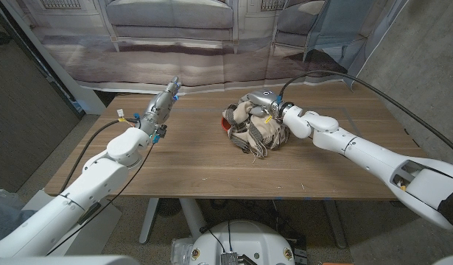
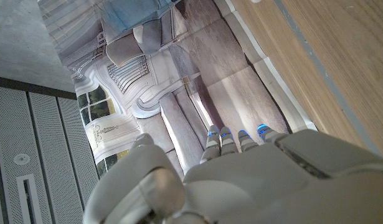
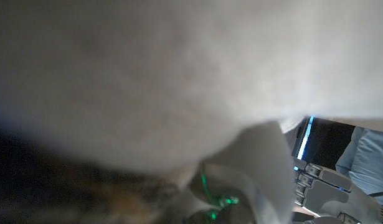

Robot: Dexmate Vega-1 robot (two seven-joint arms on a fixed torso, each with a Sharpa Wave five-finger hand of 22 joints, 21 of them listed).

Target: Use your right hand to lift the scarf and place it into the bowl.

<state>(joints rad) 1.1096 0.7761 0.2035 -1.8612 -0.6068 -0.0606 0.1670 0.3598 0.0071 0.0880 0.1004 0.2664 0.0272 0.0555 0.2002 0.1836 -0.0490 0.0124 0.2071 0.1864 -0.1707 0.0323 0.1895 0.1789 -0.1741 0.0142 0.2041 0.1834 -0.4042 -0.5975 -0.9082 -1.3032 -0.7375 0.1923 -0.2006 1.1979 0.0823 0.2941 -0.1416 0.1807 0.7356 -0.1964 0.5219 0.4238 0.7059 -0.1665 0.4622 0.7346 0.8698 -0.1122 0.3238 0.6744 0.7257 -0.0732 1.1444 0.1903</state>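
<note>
Scarf over the bowl, release pending!
The right hand [image 1: 264, 103] gripped the bunched beige-and-brown plaid scarf [image 1: 253, 129], heaped on the red bowl [image 1: 225, 125]; left hand [image 1: 164, 102] stayed-out, fingers straight, empty.

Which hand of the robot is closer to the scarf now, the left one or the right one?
The right. The right hand is on the scarf, at the top of the heap over the red bowl. The left hand is raised well off to the side, apart from the scarf.
</note>
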